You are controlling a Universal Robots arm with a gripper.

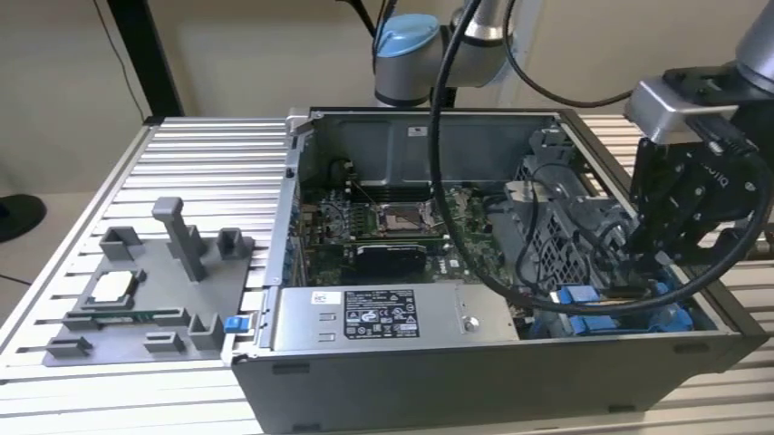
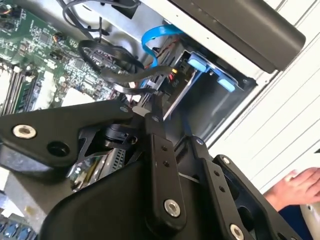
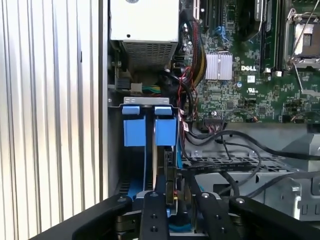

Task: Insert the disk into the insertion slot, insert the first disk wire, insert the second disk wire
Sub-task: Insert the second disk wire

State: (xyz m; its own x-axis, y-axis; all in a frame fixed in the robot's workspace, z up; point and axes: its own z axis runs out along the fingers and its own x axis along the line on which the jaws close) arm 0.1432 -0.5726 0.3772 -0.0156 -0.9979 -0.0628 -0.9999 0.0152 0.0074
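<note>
Gripper (image 3: 172, 192), fingers closed on a wire connector (image 3: 171, 186), at the insertion slot (image 3: 150, 127) beside the power-supply box (image 3: 145, 20); disk (image 3: 161, 165) appears seated inside, wiring apparently under way.

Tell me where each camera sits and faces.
Exterior view: off the arm, raised, looking down into the open computer case; pincer at the exterior view's right.
First wrist view: on the arm, looking past the pincer at the insertion slot and motherboard.
Second wrist view: on the arm, looking across the pincer's links toward the insertion slot; a person's hand at the edge.
Both wrist views share the insertion slot's blue tabs.
</note>
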